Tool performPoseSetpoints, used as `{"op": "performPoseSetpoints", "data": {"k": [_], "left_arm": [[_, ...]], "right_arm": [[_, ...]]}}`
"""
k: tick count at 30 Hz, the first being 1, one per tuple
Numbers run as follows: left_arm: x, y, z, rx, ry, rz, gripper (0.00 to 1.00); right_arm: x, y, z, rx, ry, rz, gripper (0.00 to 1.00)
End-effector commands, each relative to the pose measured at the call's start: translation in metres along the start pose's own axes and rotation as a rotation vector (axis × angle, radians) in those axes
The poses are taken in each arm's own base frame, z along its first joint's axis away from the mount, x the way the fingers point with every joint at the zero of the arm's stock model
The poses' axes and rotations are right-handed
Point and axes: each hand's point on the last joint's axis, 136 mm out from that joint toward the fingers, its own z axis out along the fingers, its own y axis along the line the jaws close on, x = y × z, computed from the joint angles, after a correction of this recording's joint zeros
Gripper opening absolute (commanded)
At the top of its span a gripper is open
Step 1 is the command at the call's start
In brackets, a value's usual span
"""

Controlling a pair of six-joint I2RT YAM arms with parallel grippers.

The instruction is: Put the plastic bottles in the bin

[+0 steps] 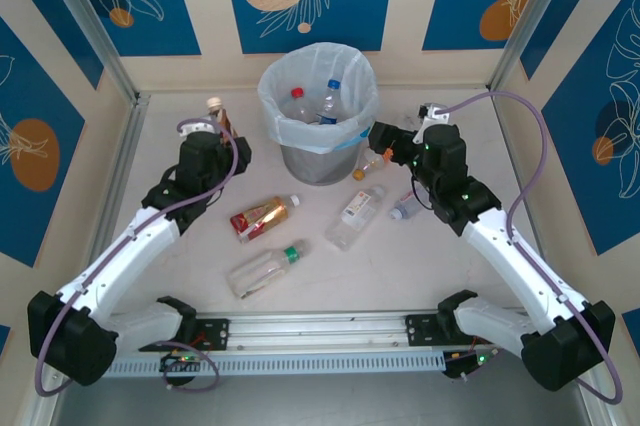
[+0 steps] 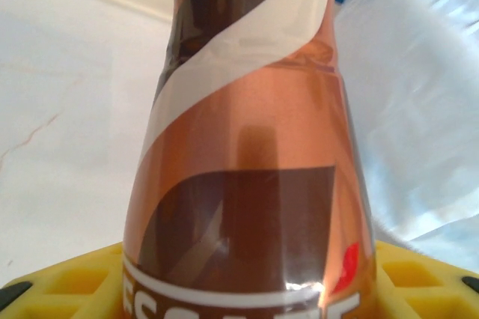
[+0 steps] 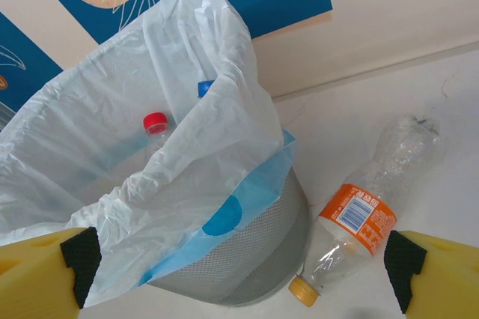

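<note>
Left gripper (image 1: 220,128): closed on a brown-labelled bottle (image 2: 247,184), held upright just left of the bin (image 1: 312,158). Its yellow fingers (image 2: 67,289) press the bottle's lower sides.
Step in hand: probably carrying this bottle to the bin. To do it well, lift the base above the bag's rim, move right until it is centred over the opening, then let go. That way the bottle neither snags the liner nor tips the basket.
Bin: centre back, lined with a white bag. A red-capped bottle (image 1: 297,95) and a blue-capped bottle (image 1: 333,87) lie inside.
Table (image 1: 400,276): a red-labelled bottle (image 1: 260,218), a green-capped bottle (image 1: 265,269), a white-labelled bottle (image 1: 357,214), an orange-labelled bottle (image 3: 358,214) beside the bin's base, and a small bottle (image 1: 404,209) against the right arm.
Right gripper (image 1: 386,136): wide open and empty, near the bin's right side.
Hard to make out: the left wrist view cuts off the held bottle's cap and base, and the bag hides the bin's depths.
</note>
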Motion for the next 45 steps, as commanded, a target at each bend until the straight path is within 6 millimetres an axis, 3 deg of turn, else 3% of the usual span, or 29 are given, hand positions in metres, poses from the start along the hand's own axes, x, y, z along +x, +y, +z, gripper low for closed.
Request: {"op": "performPoseSetpoints", "data": {"k": [1,8,14,22,27,31,39,45], "left_arm": [[-0.035,-0.032,-0.005,0.121,-0.080,0.031,0.55],[-0.054,-0.084,0.000,0.321,-0.072,0.074,0.55],[-0.062,-0.122,0.011,0.463,-0.043,0.110,0.55],[-0.090,-0.157,0.016,0.562,-0.100,0.193,0.55],[-0.094,-0.181,0.021,0.654,-0.084,0.268,0.55],[-0.092,-0.187,0.038,0.649,-0.074,0.323,0.54],[-0.086,-0.198,0.068,0.639,-0.030,0.591,0.53],[-0.070,-0.202,0.090,0.656,0.039,0.764,0.53]], "right_arm": [[-0.007,0.001,-0.008,-0.022,-0.037,0.036,0.99],[-0.007,0.015,-0.013,-0.115,-0.024,-0.011,1.00],[-0.013,0.015,-0.021,-0.113,-0.044,-0.018,0.99],[-0.012,0.010,-0.031,-0.103,-0.048,-0.011,0.99],[-0.013,0.005,-0.040,-0.088,-0.065,-0.009,1.00],[-0.013,0.002,-0.046,-0.086,-0.078,-0.001,1.00],[-0.013,-0.001,-0.056,-0.079,-0.077,0.002,0.99],[-0.015,-0.005,-0.063,-0.069,-0.096,0.016,0.99]]}}
